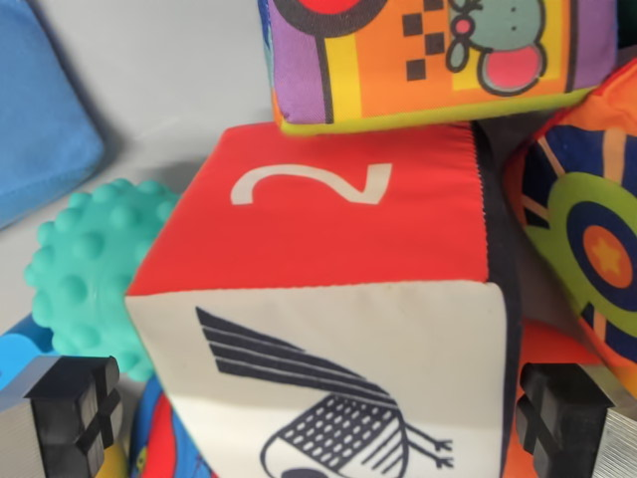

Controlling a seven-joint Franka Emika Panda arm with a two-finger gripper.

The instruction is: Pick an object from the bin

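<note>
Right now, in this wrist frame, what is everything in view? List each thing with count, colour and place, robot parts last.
Soft cube with a 2: one, red top face with a white 2, white front face with a black line drawing; centre, between the gripper fingers.
Patterned soft block: one, orange, purple and yellow with a checker pattern; top, behind the cube.
Target-patterned soft block: one, orange, navy and green; right edge.
Knobbly ball: one, teal; left of the cube.
Blue cloth item: one, blue; upper left, cut off by the frame.
Bin floor: grey, upper left.
Gripper: one, open; black fingers at the bottom corners, either side of the cube.
</note>
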